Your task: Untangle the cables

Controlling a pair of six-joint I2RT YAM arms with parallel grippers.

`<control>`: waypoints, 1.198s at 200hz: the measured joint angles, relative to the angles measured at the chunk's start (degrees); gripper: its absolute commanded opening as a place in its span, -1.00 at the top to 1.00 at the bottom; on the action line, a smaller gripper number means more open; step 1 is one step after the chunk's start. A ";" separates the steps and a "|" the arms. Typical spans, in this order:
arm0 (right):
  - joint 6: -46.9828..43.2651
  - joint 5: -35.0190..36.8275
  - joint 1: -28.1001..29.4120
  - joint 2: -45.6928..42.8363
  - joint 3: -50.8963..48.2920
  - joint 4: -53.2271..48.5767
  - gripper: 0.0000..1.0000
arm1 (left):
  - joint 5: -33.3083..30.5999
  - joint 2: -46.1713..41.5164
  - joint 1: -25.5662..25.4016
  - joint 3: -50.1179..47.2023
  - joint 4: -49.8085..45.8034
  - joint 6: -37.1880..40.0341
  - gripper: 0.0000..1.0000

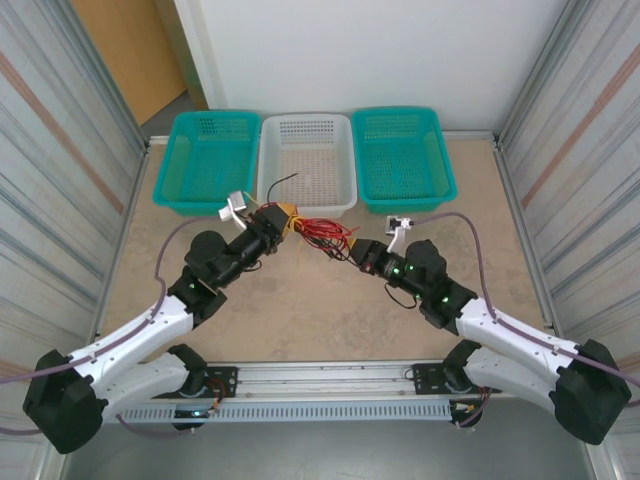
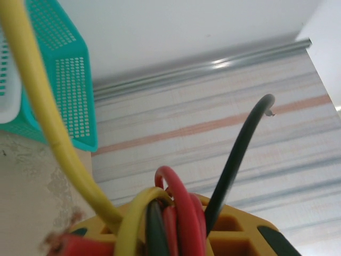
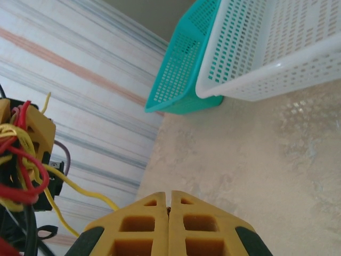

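- Surface (image 1: pixel 320 310): beige, mottled, matt top. An aluminium mounting rail (image 1: pixel 320 377) runs along its 6 o'clock edge.
- Room: grey corrugated wall panels with faint orange stripes at 9 o'clock (image 1: pixel 60 150) and 3 o'clock (image 1: pixel 590 130). White back wall (image 1: pixel 370 50) at 12 o'clock, brown door panel (image 1: pixel 130 50) at 11 o'clock.
- Three perforated plastic baskets stand in a row touching side by side along the 12 o'clock edge: left teal basket (image 1: pixel 190 205), white middle basket (image 1: pixel 330 203), right teal basket (image 1: pixel 410 203).
- Thin red, yellow and black cables (image 1: pixel 320 232) hang as one tangled bunch above the surface, just at 6 o'clock of the white middle basket. One black end reaches up over that basket's near rim.
- Left pincer (image 1: pixel 285 215): at the bunch's 9 o'clock end. In the left wrist view its yellow fingers (image 2: pixel 234 229) are clamped on the cables (image 2: pixel 178 213); red, black and yellow strands pass between them.
- Right pincer (image 1: pixel 352 250): at the bunch's 4 o'clock end. In the right wrist view the pincer (image 3: pixel 170 200) is fully closed, pads meeting, nothing visible between them. The cables (image 3: pixel 21 176) sit at 9 o'clock of it, a yellow strand running to it.
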 measured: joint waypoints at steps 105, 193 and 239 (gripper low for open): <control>2.45 7.04 11.98 22.45 5.16 8.96 1.00 | -22.16 -5.14 -2.56 -3.15 -13.42 -14.75 1.00; 1.62 13.46 20.28 21.77 7.67 6.51 1.00 | -29.05 -11.15 -1.77 -3.21 -23.37 -16.13 1.00; -1.62 17.84 26.93 21.77 10.95 1.60 1.00 | -30.12 -9.60 -0.02 -4.09 -23.98 -18.32 1.00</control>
